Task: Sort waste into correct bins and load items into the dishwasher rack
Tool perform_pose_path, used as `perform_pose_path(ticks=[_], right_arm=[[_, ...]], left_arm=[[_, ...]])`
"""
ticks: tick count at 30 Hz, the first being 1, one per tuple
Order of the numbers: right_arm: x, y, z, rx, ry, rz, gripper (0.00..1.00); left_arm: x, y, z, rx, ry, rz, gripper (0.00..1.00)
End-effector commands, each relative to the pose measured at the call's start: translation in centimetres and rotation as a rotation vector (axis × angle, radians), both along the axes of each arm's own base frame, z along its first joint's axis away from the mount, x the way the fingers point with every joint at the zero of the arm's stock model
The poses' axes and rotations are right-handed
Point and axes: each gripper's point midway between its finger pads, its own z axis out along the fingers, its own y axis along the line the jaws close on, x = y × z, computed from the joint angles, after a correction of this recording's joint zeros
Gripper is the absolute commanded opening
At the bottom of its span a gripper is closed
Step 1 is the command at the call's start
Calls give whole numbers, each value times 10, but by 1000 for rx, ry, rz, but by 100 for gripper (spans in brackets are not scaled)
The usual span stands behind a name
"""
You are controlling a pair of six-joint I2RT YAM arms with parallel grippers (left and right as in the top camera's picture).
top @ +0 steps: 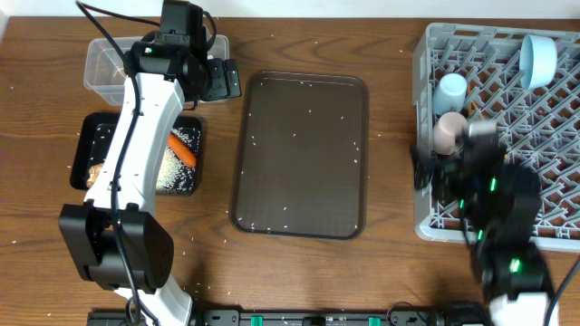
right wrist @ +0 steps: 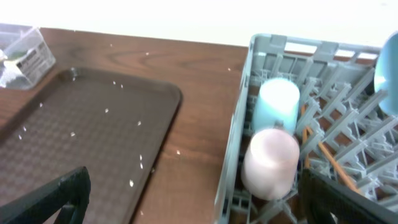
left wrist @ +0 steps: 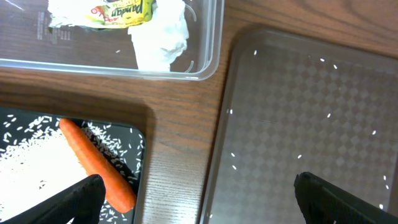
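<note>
Since the carrot [left wrist: 96, 163] lies left of the brown tray [top: 299, 154] and the cups [right wrist: 270, 163] right of it, we judge sorting finished; left gripper [left wrist: 199, 202] and right gripper [right wrist: 196, 199] gape wide, empty, needing only retreat.

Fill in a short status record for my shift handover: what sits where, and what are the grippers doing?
clear tub: foil wrapper, white tissue
black tray: carrot, rice
rack: blue cup, pink cup, blue dish, chopsticks
serving tray: only stray grains
left gripper: open, empty
right gripper: open, empty
</note>
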Motion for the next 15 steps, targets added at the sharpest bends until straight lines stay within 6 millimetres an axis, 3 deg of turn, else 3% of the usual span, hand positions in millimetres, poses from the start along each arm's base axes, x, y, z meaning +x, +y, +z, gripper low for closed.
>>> perform_pose_path(ticks=[1,9,15], right_arm=[[-20,-4,-24,-15,-66,-11,99],[-47,-5,-70,57,-167,-35,99],[-49,-5,-77,73,-217,-39,99]], left_arm=[[-2,2,-6,-1,19,13,98],[-2,2,-6,-1,19,13,98],[-2,2,-6,-1,19,13,98]])
